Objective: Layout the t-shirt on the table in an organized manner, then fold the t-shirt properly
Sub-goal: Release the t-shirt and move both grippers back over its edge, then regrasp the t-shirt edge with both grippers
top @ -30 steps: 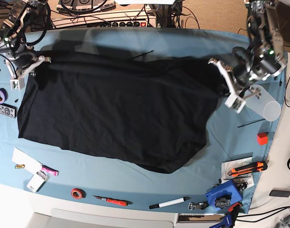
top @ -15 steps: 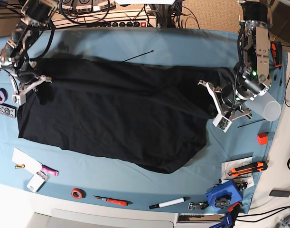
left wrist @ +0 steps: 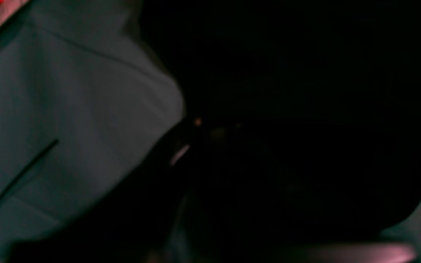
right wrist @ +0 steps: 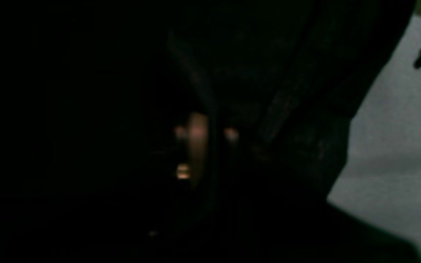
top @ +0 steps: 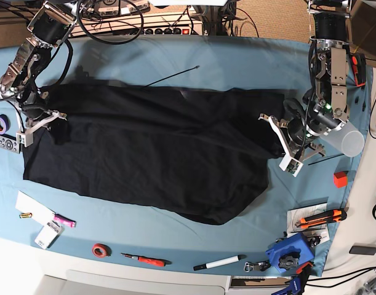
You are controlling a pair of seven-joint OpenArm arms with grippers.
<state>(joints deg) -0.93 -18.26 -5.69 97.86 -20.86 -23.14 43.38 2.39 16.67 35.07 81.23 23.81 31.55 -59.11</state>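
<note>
One black t-shirt (top: 151, 147), long axis across the table (top: 237, 61), side to side.

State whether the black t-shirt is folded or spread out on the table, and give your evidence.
Spread out, not yet neatly folded. The t-shirt lies as one wide black sheet across the table, its near edge uneven.

Robotics lab, power strips (top: 160, 29), scattered tools (top: 320, 217)

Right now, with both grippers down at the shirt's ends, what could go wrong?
The shirt lies rumpled, its near hem uneven, so folding now would likely lock in creases. The left gripper works beside a clear cup and could knock it. The right gripper sits near the remote and tape roll.
</note>
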